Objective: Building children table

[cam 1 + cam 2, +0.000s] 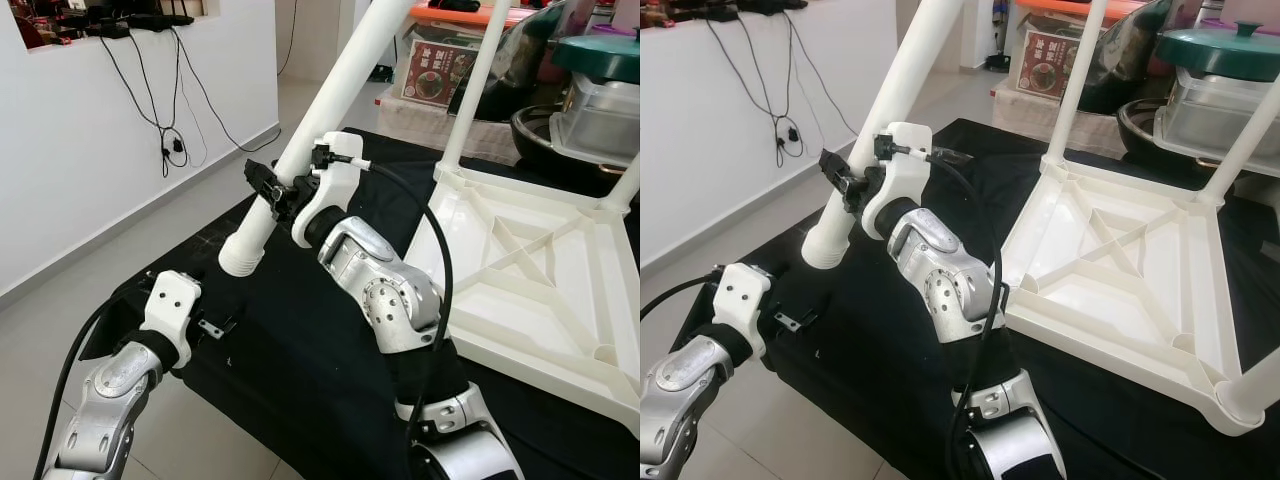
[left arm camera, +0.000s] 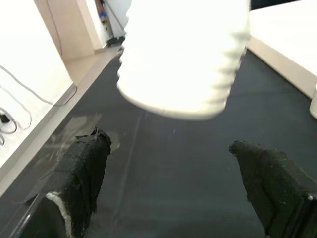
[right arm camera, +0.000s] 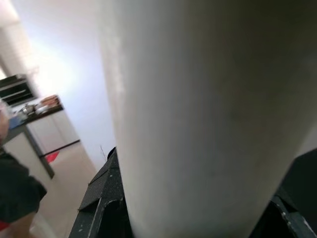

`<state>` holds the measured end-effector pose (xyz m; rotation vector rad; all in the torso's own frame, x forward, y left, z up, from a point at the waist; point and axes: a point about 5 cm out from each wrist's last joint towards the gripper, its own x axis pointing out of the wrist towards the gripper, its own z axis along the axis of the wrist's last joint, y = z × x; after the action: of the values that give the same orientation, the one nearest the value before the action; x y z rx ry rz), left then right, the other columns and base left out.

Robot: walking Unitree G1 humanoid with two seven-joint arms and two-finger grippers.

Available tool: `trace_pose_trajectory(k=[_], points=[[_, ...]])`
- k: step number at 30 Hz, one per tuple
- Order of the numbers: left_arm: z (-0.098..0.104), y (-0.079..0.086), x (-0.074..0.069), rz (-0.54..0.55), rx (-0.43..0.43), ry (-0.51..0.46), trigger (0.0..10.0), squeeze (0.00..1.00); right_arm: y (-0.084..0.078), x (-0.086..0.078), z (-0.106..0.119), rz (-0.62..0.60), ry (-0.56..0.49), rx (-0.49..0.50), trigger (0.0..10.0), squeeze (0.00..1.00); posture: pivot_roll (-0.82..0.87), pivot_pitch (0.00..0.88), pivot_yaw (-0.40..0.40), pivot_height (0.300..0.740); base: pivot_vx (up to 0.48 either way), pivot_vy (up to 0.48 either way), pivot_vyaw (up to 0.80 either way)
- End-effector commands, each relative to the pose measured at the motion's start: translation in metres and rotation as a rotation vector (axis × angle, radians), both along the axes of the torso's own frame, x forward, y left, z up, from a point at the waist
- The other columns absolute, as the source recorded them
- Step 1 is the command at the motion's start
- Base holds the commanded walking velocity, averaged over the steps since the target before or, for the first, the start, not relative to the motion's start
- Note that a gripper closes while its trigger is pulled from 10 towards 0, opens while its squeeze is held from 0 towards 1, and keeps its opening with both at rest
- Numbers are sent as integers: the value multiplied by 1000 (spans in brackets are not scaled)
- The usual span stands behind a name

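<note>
A white table leg (image 1: pixel 330 110) was seen gripped by the right hand (image 1: pixel 275 188), whose black fingers (image 1: pixel 262 180) were clenched around the tube a little above its ribbed threaded end (image 1: pixel 243 252). The leg was held tilted, its threaded end low toward 7 o'clock and its shaft rising toward 1 o'clock out of the frame. In the right wrist view the leg's shaft (image 3: pixel 208 119) was pressed close between the fingers. The left hand (image 2: pixel 173 198) was held low at 7 o'clock of the scene, beneath the threaded end; its two padded fingers (image 2: pixel 84 173) were spread apart and released, with nothing between them, and the ribbed end (image 2: pixel 183 64) hung just ahead of them without touching. The white tabletop (image 1: pixel 520 270) lay upside down on the black-covered worktop (image 1: pixel 290 340) at 3 o'clock, its ribbed underside facing up. Two fitted legs (image 1: pixel 480 75) stood up from its far corners. A small metal bracket (image 1: pixel 212 327) was part of the left hand. Cables (image 1: pixel 165 130) hung down the white wall at 10 o'clock, and a boxed item (image 1: pixel 435 72) and cookware (image 1: pixel 600 90) were stacked behind the worktop at 1 o'clock.
</note>
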<state>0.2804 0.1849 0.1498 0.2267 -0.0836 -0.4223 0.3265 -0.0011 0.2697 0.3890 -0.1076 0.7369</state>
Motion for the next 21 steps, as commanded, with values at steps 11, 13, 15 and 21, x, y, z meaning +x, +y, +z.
trace_pose_trajectory(k=[11, 13, 15, 21], points=[[1, -33, 12, -148, -67, 29, 10000, 0, 10, -23, -6, 107, -87, -29, 0, 0, 69, 0, -11, 740, 0, 0, 0], [5, -38, 14, -170, -80, 25, 10000, 0, 10, -24, -7, 109, -96, -43, 0, 0, 68, 0, -12, 740, 0, 0, 0], [8, -43, 15, -190, -90, 20, 10000, 0, 10, -25, -9, 108, -105, -58, 0, 0, 68, 0, -11, 740, 0, 0, 0], [14, -49, 17, -218, -101, 10, 10000, 0, 8, -25, -13, 94, -124, -87, 0, 0, 65, 0, -7, 740, 0, 0, 0]])
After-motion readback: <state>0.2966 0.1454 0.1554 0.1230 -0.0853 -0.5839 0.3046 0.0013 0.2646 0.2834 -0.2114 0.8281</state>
